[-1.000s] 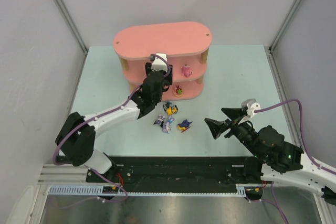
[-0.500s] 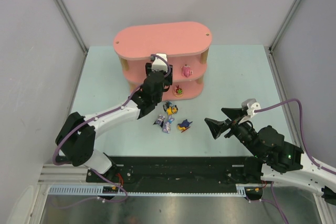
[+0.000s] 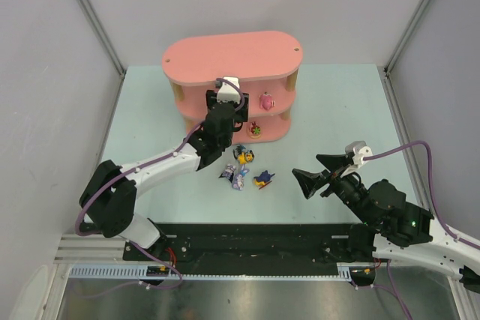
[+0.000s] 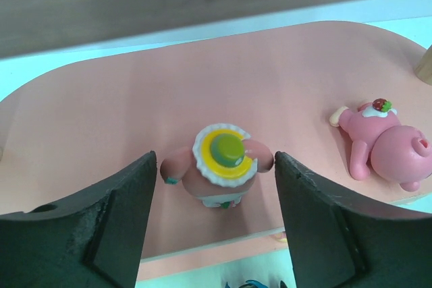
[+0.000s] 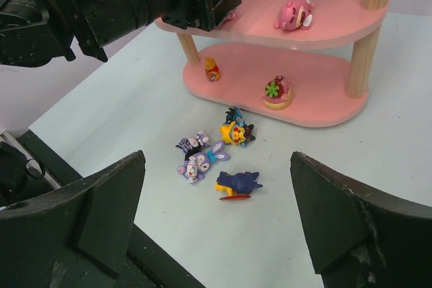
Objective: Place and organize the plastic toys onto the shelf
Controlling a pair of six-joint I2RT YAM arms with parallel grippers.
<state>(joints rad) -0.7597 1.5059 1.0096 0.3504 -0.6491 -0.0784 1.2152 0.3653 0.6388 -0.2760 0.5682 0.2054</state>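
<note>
The pink shelf (image 3: 232,56) stands at the back of the table. My left gripper (image 4: 214,180) reaches onto its middle board (image 4: 101,112), jaws open on either side of an upright pink toy with a yellow-green hat (image 4: 223,156), a thin gap on each side. A pink pig toy (image 4: 385,150) lies to its right. On the lowest board sit an orange toy (image 5: 212,69) and a red one (image 5: 275,91). On the table lie a yellow black-eared toy (image 5: 236,131), a purple rabbit (image 5: 199,160) and a dark blue toy (image 5: 236,182). My right gripper (image 3: 309,166) hovers open, right of them.
A small black-and-purple toy (image 5: 192,143) lies against the rabbit. Wooden posts (image 5: 362,59) join the shelf's boards at their ends. Grey walls close in the pale green table (image 3: 337,110) on three sides, and a black rail (image 3: 255,241) runs along its near edge.
My left gripper's jaws have spread a little around the pink hatted toy on the middle board. The right arm and the toys on the table have not moved.
</note>
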